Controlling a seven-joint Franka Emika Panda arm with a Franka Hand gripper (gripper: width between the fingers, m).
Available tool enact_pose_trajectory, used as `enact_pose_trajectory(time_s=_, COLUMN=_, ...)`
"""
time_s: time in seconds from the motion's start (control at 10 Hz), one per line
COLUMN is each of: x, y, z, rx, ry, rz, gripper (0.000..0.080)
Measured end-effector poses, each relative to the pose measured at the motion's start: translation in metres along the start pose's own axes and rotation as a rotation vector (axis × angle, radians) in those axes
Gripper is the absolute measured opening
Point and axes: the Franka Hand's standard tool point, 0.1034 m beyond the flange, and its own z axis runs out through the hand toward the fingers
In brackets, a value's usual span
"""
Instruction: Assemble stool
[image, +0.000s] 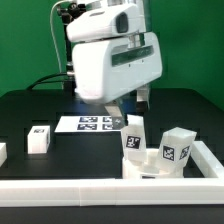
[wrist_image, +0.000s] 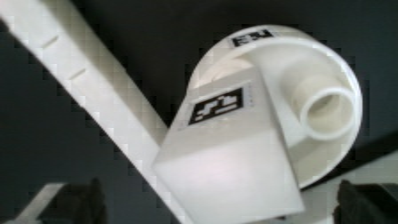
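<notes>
The round white seat (image: 150, 166) lies near the front right corner, against the white rail. One leg block (image: 134, 136) stands upright on it, tag facing front. A second leg block (image: 176, 148) stands on the seat's right side. A third leg block (image: 39, 139) lies on the black table to the exterior view's left. My gripper (image: 129, 105) is open just above the upright leg, not touching it. In the wrist view the seat (wrist_image: 299, 70) shows an open socket (wrist_image: 331, 108), and the tagged leg (wrist_image: 222, 140) rises between my fingers (wrist_image: 71, 204).
The marker board (image: 92, 123) lies on the table behind the seat. A white rail (image: 90, 189) runs along the front and up the right side; it also shows in the wrist view (wrist_image: 80, 75). Another white part (image: 2, 152) shows at the left edge.
</notes>
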Motion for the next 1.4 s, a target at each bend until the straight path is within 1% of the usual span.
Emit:
enact_pose_trajectory(time_s=0.3, x=0.003, y=-0.003, z=0.009, rx=-0.006, ry=-0.038, rz=-0.278, gripper=0.0649)
enact_pose_trajectory(time_s=0.5, x=0.004, y=-0.006, z=0.017, rx=-0.001, ry=-0.073, rz=-0.423, gripper=0.0649)
enact_pose_trajectory(time_s=0.7, x=0.004, y=-0.007, z=0.019, rx=0.001, ry=-0.074, rz=-0.409, gripper=0.0649)
enact_pose_trajectory(time_s=0.8, x=0.004, y=-0.007, z=0.019, rx=0.001, ry=-0.074, rz=-0.409, gripper=0.0538)
enact_pose_trajectory(time_s=0.9, x=0.004, y=-0.007, z=0.019, rx=0.001, ry=-0.074, rz=-0.408, gripper=0.0373)
enact_pose_trajectory(time_s=1.0, x=0.004, y=-0.007, z=0.019, rx=0.002, ry=-0.074, rz=-0.408, gripper=0.0373)
enact_pose_trajectory(time_s=1.1, x=0.003, y=-0.007, z=0.019, rx=0.002, ry=-0.074, rz=-0.399, gripper=0.034)
enact_pose_trajectory(time_s=1.4, x=0.003, y=-0.007, z=0.019, rx=0.003, ry=-0.073, rz=-0.355, gripper=0.034)
